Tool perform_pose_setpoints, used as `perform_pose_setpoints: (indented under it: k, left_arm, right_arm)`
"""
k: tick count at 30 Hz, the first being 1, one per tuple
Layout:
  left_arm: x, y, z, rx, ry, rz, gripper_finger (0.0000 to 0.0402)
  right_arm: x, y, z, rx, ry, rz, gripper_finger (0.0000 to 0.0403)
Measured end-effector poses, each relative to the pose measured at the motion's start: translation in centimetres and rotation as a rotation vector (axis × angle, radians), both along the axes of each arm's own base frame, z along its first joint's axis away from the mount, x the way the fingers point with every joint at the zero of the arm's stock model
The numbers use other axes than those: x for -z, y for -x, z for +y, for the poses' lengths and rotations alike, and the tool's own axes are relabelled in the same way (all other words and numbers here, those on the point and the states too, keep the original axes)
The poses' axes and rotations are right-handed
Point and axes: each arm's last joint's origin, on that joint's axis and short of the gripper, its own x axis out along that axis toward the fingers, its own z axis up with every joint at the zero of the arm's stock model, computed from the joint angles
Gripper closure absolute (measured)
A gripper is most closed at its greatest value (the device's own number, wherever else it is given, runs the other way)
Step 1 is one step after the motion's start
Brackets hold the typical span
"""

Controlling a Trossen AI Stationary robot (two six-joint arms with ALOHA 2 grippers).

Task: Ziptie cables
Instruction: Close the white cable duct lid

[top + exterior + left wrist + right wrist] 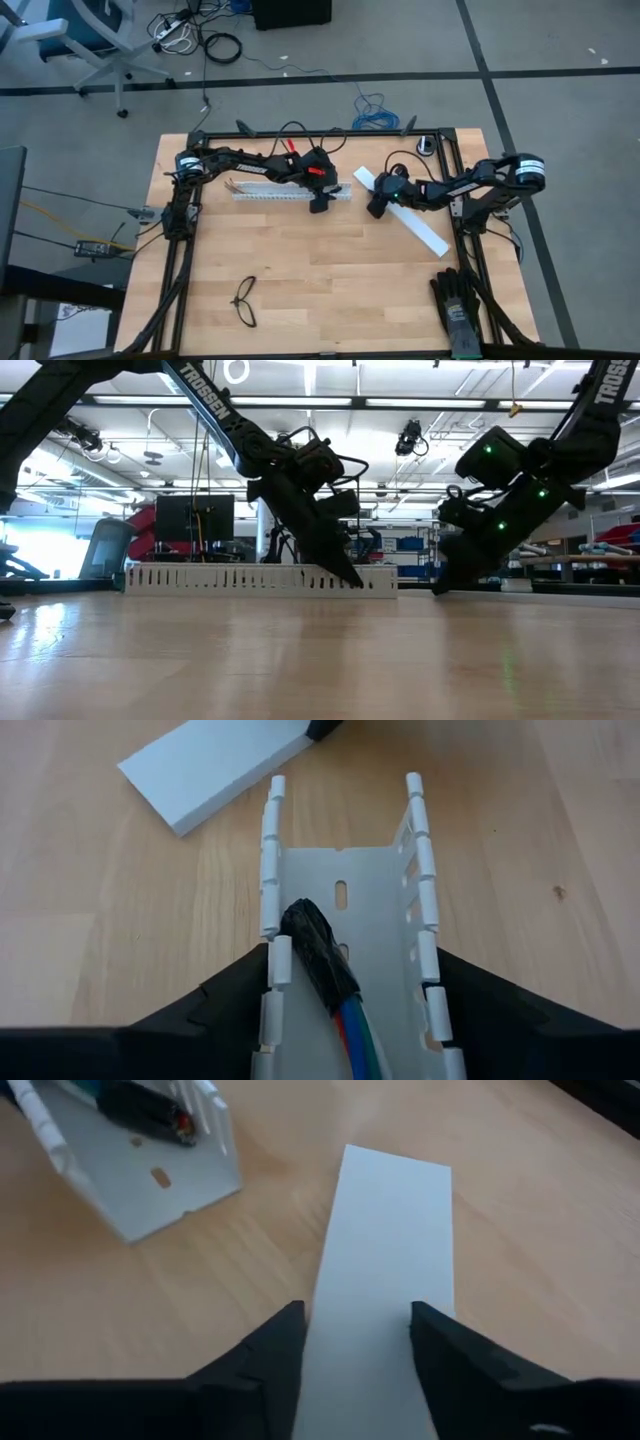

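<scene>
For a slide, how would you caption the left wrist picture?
Left gripper straddling a slotted white channel that holds the cables, white strip beyond.
</scene>
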Motion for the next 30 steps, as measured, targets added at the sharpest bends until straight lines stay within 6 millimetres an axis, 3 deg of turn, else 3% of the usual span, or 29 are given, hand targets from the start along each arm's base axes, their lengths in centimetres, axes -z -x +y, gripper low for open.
perform_pose_setpoints:
  k: [4,9,23,30]
  left_arm:
    - [0.1,0.3,0.2,0.02,-0.007,0.025,0.0148]
    - [0.4,1.1,0.7,0.064,-0.004,0.083,0.0148]
    - [0.7,2.2,1.5,0.138,0.016,0.141,0.0148]
    - [0.8,2.2,1.6,0.14,0.022,0.141,0.0148]
  right_arm:
    - [-0.2,0.0,0.0,-0.028,0.011,0.001,0.028]
    - [-0.3,-0.2,0.1,-0.062,-0.012,-0.018,0.0286]
    - [-0.6,-0.5,0.2,-0.146,-0.025,-0.062,0.0163]
    - [-2.2,-0.4,0.1,-0.134,0.055,-0.105,0.0125]
